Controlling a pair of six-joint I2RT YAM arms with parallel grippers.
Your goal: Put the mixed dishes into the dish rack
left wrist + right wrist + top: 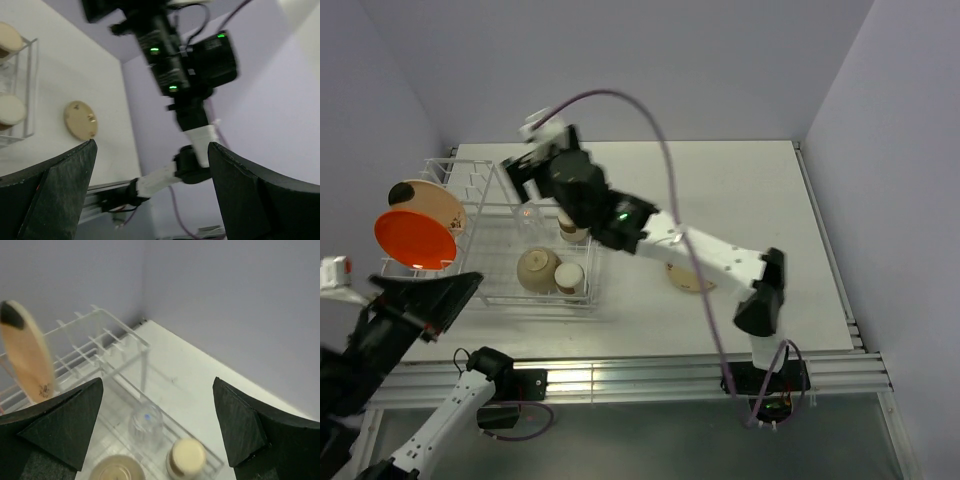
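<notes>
The white wire dish rack [492,190] stands at the table's left. An orange plate [414,238] and a cream dish with dark marks [435,204] stand upright in its slots. In the basket part sit an upturned cream bowl [537,268], two tan cups [570,277] [573,233] and an upturned clear glass [146,424]. My right gripper [157,405] hangs open above the glass, holding nothing. My left gripper [442,298] is open and empty, high above the rack's near left corner. A small tan round dish [691,279] lies on the table right of the rack.
The right arm [710,255] stretches across the table's middle from its base at the near edge, with a purple cable [665,150] arcing over it. Walls close in behind and on both sides. The tan dish [80,120] lies under the arm's forearm.
</notes>
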